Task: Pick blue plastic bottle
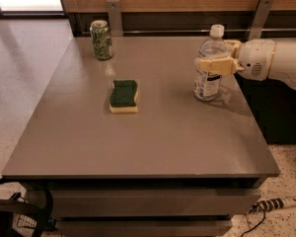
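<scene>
One green-and-yellow sponge (123, 96) lies nearest on the grey table (153, 142). To its right, the gripper (213, 54) clasps the single blue plastic bottle (207, 85), which stands upright near the table's right edge; its label print is unreadable. Farthest back stands one green can (101, 39), its lettering illegible.

The blue plastic bottle (207, 85) is clear, shiny plastic. The gripper (214, 54), at the bottle, looks like smooth cream plastic. The table (163, 137) is smooth and matt. The can (101, 39) is shiny metal. The sponge (124, 94) looks rough.
</scene>
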Available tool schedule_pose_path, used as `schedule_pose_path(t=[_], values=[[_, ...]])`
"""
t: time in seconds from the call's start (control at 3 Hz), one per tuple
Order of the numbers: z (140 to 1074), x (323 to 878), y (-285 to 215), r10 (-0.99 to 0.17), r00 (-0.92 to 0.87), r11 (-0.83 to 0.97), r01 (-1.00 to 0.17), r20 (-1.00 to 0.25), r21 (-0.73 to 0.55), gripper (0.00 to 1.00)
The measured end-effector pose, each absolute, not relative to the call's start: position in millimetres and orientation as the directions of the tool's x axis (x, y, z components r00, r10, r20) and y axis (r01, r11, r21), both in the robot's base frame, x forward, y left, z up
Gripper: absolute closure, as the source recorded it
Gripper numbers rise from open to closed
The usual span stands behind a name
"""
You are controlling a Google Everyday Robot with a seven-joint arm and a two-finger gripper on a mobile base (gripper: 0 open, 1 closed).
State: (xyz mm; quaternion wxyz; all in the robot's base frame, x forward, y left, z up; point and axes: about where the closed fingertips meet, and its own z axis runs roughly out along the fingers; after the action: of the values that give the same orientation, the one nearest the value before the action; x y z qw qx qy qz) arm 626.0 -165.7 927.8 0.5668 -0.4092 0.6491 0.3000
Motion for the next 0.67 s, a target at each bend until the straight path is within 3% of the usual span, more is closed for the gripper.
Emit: schedule_pose_path(t=[0.33, 0.67], values=[[927.8, 626.3, -162.3, -0.191, -0.022, 0.480, -0.874, -0.981, -0.074, 1.00], [927.8, 626.3, -162.3, -0.191, -0.022, 0.480, -0.874, -0.981, -0.074, 1.00]])
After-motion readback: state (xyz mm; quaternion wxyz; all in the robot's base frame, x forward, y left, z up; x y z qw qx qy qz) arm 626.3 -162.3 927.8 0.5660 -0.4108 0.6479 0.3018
